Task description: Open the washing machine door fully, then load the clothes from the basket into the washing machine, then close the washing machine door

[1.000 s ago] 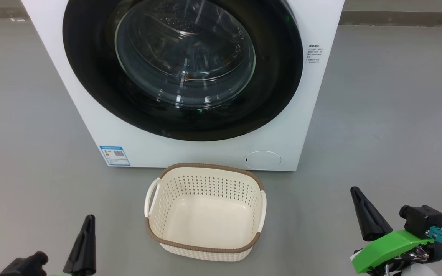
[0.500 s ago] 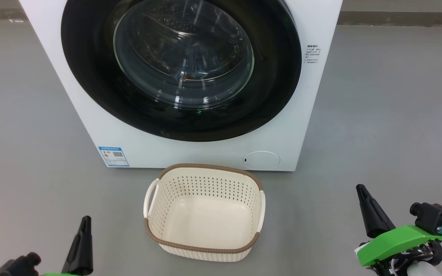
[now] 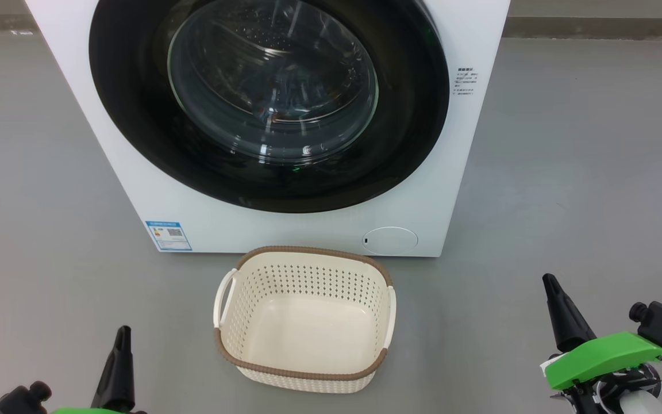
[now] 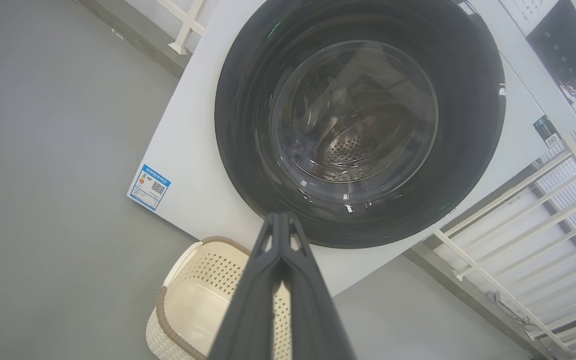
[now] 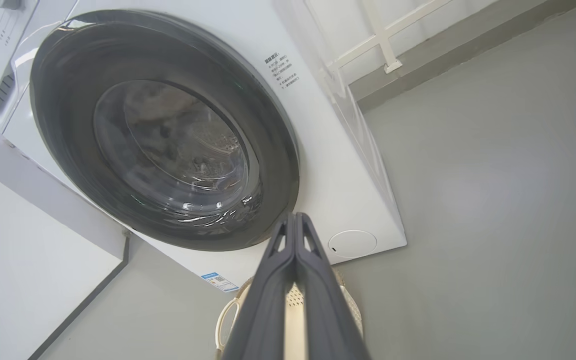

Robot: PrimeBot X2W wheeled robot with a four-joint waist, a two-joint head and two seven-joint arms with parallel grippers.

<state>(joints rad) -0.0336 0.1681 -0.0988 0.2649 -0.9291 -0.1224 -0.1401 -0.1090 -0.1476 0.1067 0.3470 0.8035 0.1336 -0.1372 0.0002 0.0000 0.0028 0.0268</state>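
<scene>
Basket (image 3: 308,280) before the closed door (image 3: 133,123)

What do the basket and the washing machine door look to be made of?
The basket: likely moulded plastic, cream, faintly shiny, with even rows of holes; its brown woven-look rim is probably plastic too. The washing machine door: a glossy black ring, plastic or coated glass, unclear which, with sharp reflections; its bulging centre looks like clear glass, the drum visible through it.

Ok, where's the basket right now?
In the head view, the basket sits on the floor at bottom centre, close in front of the washing machine.
</scene>
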